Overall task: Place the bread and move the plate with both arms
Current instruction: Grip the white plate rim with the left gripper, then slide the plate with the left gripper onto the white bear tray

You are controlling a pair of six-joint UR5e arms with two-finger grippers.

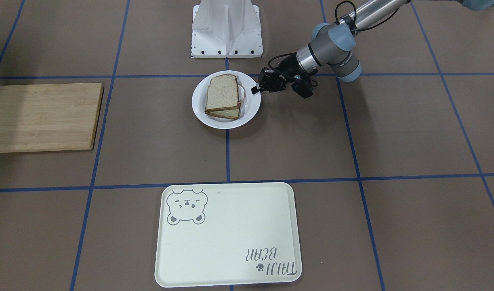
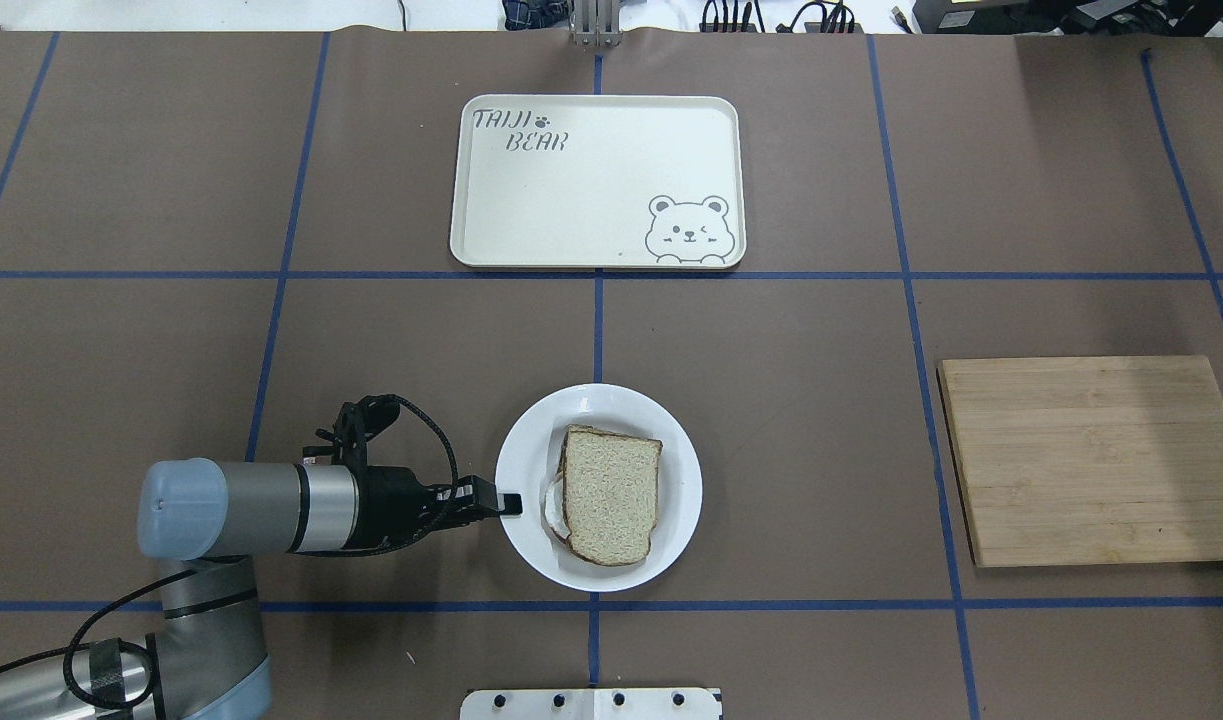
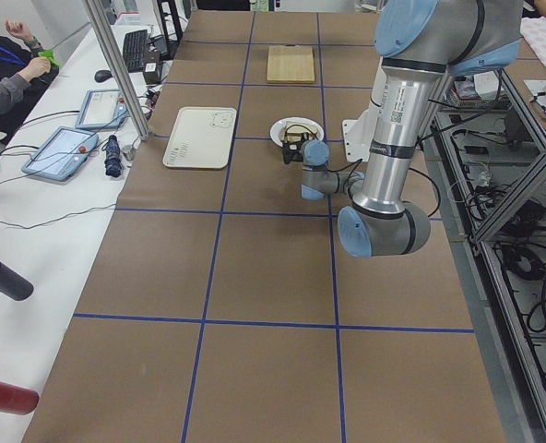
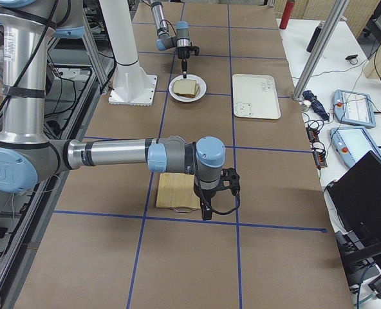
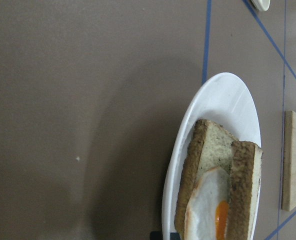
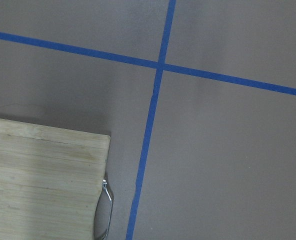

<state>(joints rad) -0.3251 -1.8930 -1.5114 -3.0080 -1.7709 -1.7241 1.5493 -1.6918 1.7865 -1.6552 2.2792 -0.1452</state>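
Observation:
The white plate (image 2: pixel 531 450) sits near the table's middle, also in the front view (image 1: pixel 200 109). On it the bare bread slice (image 2: pixel 611 495) lies on top of a fried egg and a lower slice; the egg (image 5: pixel 210 210) shows between the slices in the left wrist view. My left gripper (image 2: pixel 511 505) is at the plate's left rim, low and tilted, and looks shut on the rim. It also shows in the front view (image 1: pixel 255 89). My right gripper (image 4: pixel 206 209) shows only in the right side view, by the wooden board; I cannot tell whether it is open or shut.
A cream bear tray (image 2: pixel 596 180) lies beyond the plate. A wooden cutting board (image 2: pixel 1091 460) lies on the right, with a thin metal loop (image 6: pixel 108 200) at its edge. The white stand (image 1: pixel 226 28) rises in front of the plate.

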